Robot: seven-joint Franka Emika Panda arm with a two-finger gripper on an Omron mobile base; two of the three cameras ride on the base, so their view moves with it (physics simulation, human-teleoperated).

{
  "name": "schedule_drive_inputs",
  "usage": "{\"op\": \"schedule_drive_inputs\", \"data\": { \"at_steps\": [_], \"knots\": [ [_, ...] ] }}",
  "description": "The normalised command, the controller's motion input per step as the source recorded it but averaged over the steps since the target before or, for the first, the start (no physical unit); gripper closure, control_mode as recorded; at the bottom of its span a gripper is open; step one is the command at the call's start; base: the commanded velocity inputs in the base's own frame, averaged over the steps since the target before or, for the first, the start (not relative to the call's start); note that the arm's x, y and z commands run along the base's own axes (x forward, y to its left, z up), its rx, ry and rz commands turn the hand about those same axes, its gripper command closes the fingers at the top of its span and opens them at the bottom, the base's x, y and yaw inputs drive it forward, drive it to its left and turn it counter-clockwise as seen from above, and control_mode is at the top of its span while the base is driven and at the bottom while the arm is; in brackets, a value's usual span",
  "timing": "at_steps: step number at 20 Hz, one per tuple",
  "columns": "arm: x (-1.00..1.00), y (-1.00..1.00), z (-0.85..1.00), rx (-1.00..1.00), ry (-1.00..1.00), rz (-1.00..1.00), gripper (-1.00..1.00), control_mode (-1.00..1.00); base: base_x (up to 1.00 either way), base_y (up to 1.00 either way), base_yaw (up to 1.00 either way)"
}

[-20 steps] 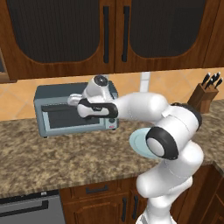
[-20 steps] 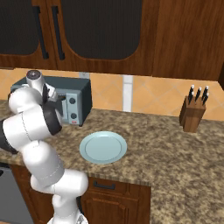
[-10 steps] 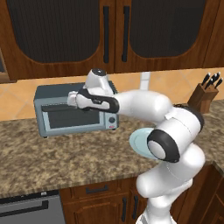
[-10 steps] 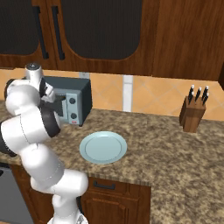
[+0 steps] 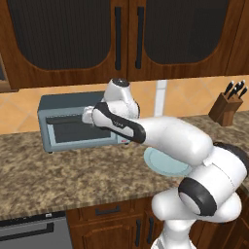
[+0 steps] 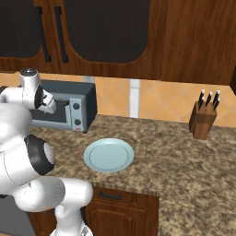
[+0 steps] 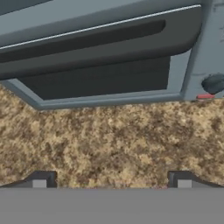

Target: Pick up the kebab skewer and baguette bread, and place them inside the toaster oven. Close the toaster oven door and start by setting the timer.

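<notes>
The toaster oven [image 5: 68, 103] stands at the back left of the counter, and its body [image 6: 85, 97] also shows in the right base view. The toaster oven door [image 5: 73, 134] stands upright against the front. In the hand view the door [image 7: 100, 78] has a dark handle bar above a dark window, with a round knob [image 7: 214, 83] to its right. My gripper [image 5: 88, 115] hovers close in front of the door's upper edge. It is open [image 7: 111, 181], with nothing between its fingertips. The kebab skewer and the baguette bread are out of view.
A pale blue plate [image 6: 109, 155] lies on the speckled counter to the right of the oven, and my arm partly covers this plate [image 5: 165, 164] in the left base view. A knife block [image 6: 203, 120] stands at the far right. Dark wooden cabinets hang overhead.
The hand rose a little in front of the oven door and then drew back from it. The jaws stayed open. The oven and plate have not moved.
</notes>
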Motion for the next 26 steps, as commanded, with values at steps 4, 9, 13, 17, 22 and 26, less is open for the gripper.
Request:
{"op": "schedule_drive_inputs", "data": {
  "at_steps": [4,9,13,17,22,26],
  "knots": [
    [-0.49,-0.71,0.11,-0.01,0.00,0.05,-1.00,-1.00,0.00,0.00,0.00],
    [-0.44,-0.51,0.00,0.00,0.00,0.01,-1.00,-1.00,0.00,0.00,0.00],
    [-0.21,-0.32,0.06,0.10,-0.01,-0.06,-1.00,-1.00,0.00,0.00,0.00],
    [-0.08,-0.36,0.09,0.07,-0.03,-0.12,-1.00,-1.00,0.00,0.00,0.00],
    [0.00,-0.27,0.05,0.04,-0.06,-0.19,-1.00,-1.00,0.00,0.00,0.00],
    [-0.08,-0.11,0.23,0.10,-0.07,-0.20,-1.00,-1.00,0.00,0.00,0.00]
  ]
}}
